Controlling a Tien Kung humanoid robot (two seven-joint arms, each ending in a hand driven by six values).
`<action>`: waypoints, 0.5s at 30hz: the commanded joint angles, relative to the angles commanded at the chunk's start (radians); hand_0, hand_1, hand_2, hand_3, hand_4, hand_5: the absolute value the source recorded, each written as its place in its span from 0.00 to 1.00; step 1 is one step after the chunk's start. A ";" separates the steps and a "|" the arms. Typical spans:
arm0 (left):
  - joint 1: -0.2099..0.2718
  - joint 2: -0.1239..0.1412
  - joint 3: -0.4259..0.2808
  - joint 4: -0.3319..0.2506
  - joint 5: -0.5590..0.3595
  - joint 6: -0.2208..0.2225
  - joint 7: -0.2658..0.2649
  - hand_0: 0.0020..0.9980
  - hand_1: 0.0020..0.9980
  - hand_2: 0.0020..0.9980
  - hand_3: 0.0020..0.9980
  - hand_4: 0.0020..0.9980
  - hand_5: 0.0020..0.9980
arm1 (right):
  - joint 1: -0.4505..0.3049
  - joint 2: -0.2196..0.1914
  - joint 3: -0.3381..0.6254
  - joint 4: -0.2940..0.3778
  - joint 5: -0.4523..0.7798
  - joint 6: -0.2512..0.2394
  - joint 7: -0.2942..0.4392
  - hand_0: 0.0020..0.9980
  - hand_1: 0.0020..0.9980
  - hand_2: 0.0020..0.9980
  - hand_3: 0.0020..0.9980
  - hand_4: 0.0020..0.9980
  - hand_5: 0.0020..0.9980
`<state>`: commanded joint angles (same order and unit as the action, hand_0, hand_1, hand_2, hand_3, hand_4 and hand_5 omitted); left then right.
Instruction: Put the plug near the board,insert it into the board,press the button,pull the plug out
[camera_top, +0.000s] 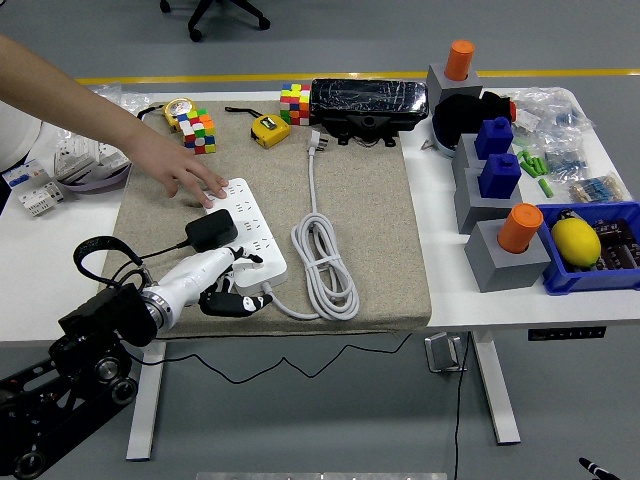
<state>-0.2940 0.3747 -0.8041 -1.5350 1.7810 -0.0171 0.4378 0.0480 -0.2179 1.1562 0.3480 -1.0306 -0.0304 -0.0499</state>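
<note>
the black plug (211, 230) sat on the near-left edge of the white board (248, 238), just beyond the left hand (222, 283), whose loosely curled fingers (232, 303) held nothing.

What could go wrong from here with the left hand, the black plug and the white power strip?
1. The robot's left hand sits at the near end of the white power strip; the black plug appears to lie beside the strip's left edge, unheld. Regrasping may be awkward.
2. A person's hand presses the strip's far end; if the robot reaches in again, it could bump those fingers.
3. The strip's coiled white cable lies close by and might snag.
</note>
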 joint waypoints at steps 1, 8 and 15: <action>-0.001 0.000 0.000 0.004 -0.002 -0.004 0.002 0.08 0.07 0.13 0.83 0.79 0.50 | 0.000 0.000 0.000 0.000 0.000 0.000 0.000 0.65 0.65 0.64 0.56 0.98 0.55; -0.008 -0.004 0.007 0.029 -0.008 -0.008 0.006 0.08 0.07 0.13 0.84 0.82 0.54 | 0.000 -0.002 -0.004 0.000 0.001 0.000 0.000 0.65 0.65 0.64 0.56 0.98 0.55; -0.017 -0.005 0.014 0.045 -0.016 -0.015 0.011 0.07 0.07 0.13 0.84 0.83 0.55 | -0.001 0.000 -0.001 -0.001 0.000 0.000 0.000 0.65 0.65 0.64 0.56 0.98 0.55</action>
<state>-0.3107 0.3696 -0.7899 -1.4903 1.7645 -0.0323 0.4488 0.0473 -0.2184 1.1551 0.3471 -1.0304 -0.0306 -0.0501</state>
